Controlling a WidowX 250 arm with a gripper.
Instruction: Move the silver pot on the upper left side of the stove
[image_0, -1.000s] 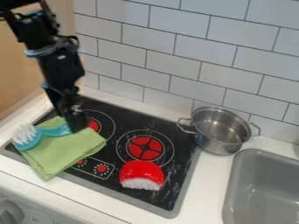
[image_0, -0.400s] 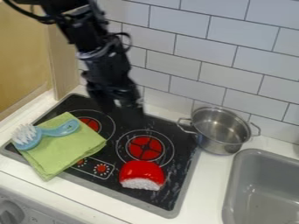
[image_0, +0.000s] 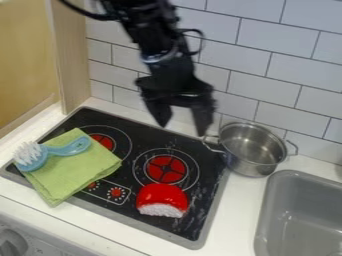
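The gripper (image_0: 182, 129) hangs over the back of the stove, its two fingers spread apart with nothing between them. To its right, the silver pot (image_0: 252, 149) stands upright at the stove's right back corner, partly on the counter against the tiled wall. Its left handle lies close to the gripper's right finger in this view. The black stove (image_0: 177, 141) has red burner marks; the one at its upper left (image_0: 103, 141) is partly covered by the cloth's edge.
A green cloth (image_0: 81, 169) with a blue brush (image_0: 65, 148) on it covers the stove's left front. A red sponge-like object with a white edge (image_0: 162, 199) sits at the stove's front right. The grey sink (image_0: 298, 215) is at the right.
The arm has swung right, from over the cloth and left burner to the back of the stove near the pot. The gripper's fingers now show spread. Pot, cloth and brush have stayed put.
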